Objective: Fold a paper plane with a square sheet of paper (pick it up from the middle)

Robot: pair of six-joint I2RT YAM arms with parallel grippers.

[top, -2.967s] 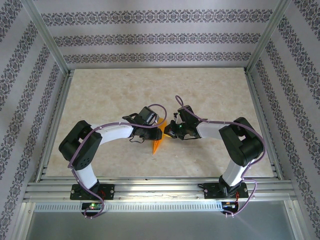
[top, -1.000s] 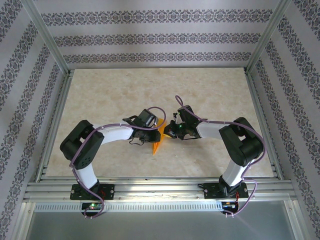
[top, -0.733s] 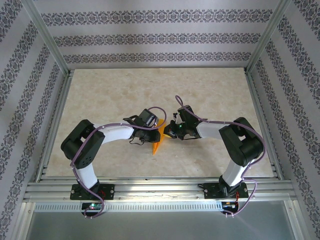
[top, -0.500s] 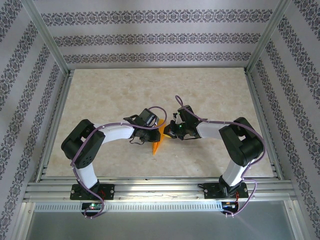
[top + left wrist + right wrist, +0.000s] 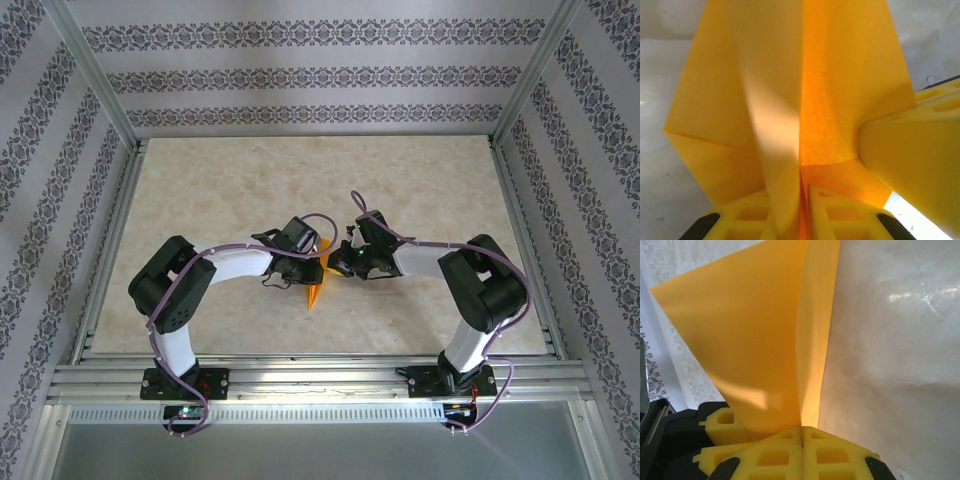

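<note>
Beige marbled tabletop (image 5: 200,190), enclosed by patterned walls (image 5: 300,80). Near the table's centre, the partly folded orange paper (image 5: 314,292) is between the two arms, its sharp tip pointing toward the near edge. Left gripper (image 5: 801,197): yellow fingers (image 5: 840,220) closing around the paper's centre crease. Right gripper (image 5: 802,432): fingers (image 5: 835,450) pressed together on a folded edge, the flaps fanning away from the pads. The grippers stand just beside each other.
</note>
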